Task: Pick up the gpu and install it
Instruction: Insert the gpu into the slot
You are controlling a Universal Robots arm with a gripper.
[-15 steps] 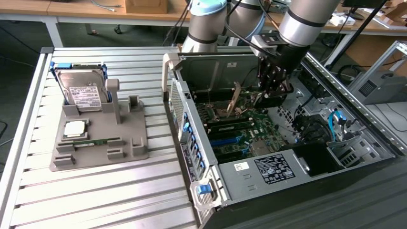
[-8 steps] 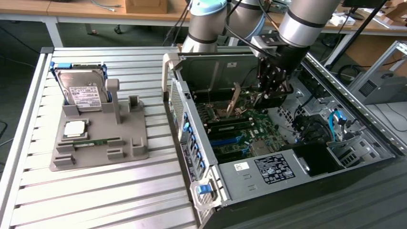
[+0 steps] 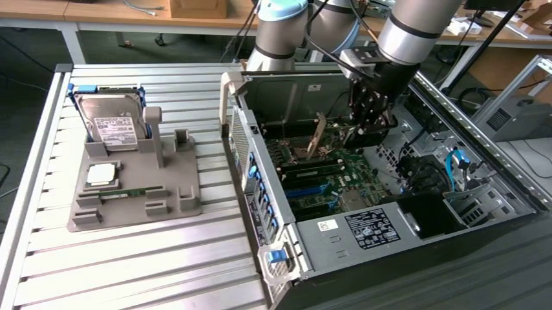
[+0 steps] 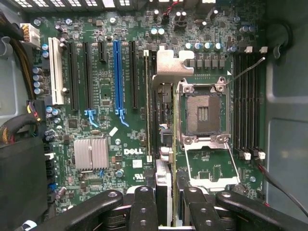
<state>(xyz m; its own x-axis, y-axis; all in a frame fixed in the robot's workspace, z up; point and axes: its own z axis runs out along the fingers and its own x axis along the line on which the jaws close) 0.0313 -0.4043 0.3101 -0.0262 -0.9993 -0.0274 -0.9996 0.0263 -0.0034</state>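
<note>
Wrist view showed the gripper [image 4: 166, 192] partly closed, its black fingers [image 4: 144, 207] clamped on the gpu [image 4: 162, 120]. The card stood edge-on between them and reached away over the green motherboard [image 4: 110, 139], its silver bracket [image 4: 171, 62] at the far end. It lay between a black slot [image 4: 134, 72] and the open square CPU socket [image 4: 202, 113], with a long blue slot [image 4: 118, 72] further off; whether it sat in a slot could not be told. Exterior view had the gripper [image 3: 373, 126] low inside the open metal case [image 3: 483, 168], well apart from the labelled hard drive [image 3: 112, 126] propped on a grey moulded tray [image 3: 129, 213] on the ribbed bench [image 3: 129, 271]
</note>
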